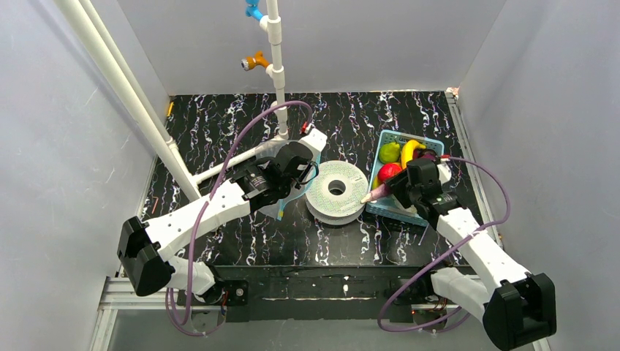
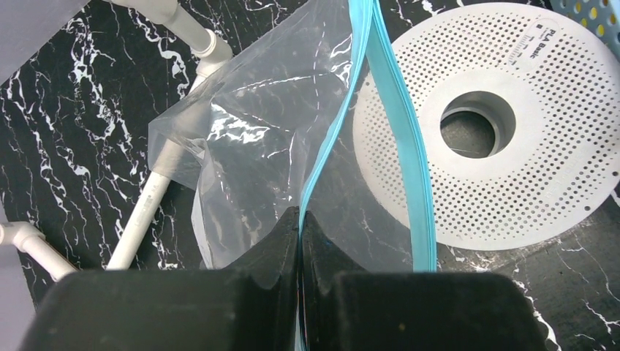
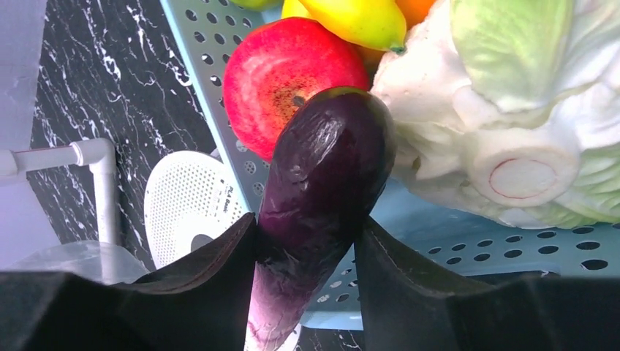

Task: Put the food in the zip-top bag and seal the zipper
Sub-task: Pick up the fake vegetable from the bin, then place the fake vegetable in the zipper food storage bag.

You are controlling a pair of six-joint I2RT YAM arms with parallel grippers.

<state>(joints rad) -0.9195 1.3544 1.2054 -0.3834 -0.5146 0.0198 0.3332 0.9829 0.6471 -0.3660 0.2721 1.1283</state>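
My left gripper (image 2: pixel 300 219) is shut on one lip of the teal-blue zipper (image 2: pixel 322 157) of the clear zip-top bag (image 2: pixel 256 139), holding its mouth open; the other lip (image 2: pixel 409 146) hangs apart to the right. In the top view the left gripper (image 1: pixel 298 170) sits left of the spool. My right gripper (image 3: pixel 305 238) is shut on the purple eggplant (image 3: pixel 322 175), held over the basket's near-left edge (image 1: pixel 385 191). The red apple (image 3: pixel 285 69), yellow banana (image 3: pixel 358 18) and green pear (image 1: pixel 389 152) lie in the light-blue basket (image 1: pixel 431 140).
A white perforated spool (image 1: pixel 336 191) lies between the two grippers. A toy cabbage (image 3: pixel 526 110) lies in the basket's near right part. White pipes (image 1: pixel 276 58) stand at the back and slant along the left (image 1: pixel 124 88). Grey walls close in at the back, left and right.
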